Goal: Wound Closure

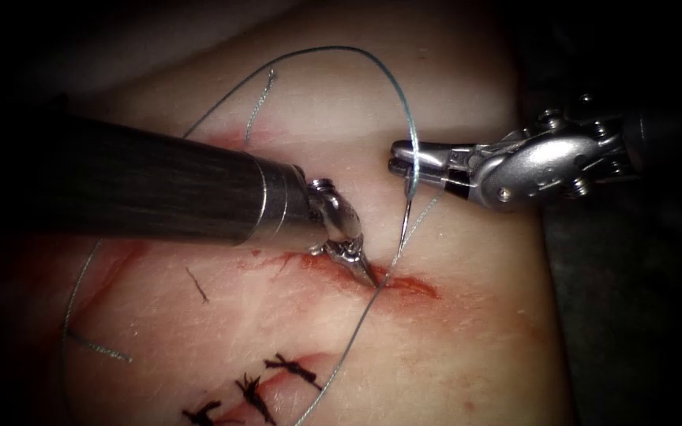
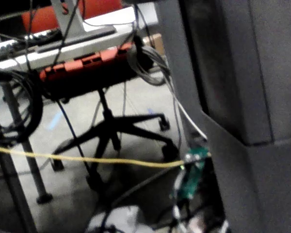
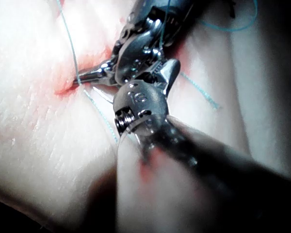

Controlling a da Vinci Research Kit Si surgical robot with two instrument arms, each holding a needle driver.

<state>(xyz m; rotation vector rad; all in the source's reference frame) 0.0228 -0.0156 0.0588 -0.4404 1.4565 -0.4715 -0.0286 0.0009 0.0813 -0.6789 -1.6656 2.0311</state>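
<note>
The right gripper (image 1: 395, 158) is closed on the needle (image 1: 406, 217), which hangs down toward the cut (image 1: 372, 278). The left gripper (image 1: 369, 274) is closed, its tip touching the cut in the tissue (image 1: 467, 331).

Left tool (image 1: 369, 272) tip on the cut (image 1: 404, 285); right tool (image 1: 404, 158) above, needle (image 1: 404, 217) between.

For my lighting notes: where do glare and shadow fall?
Endoscope view: glare on the right tool and the left tool at its wrist; the tissue is bright centrally, dark towards the edges. Right wrist view: the tissue is strongly lit. The thread crosses the right tool; that tool holds the needle.
</note>
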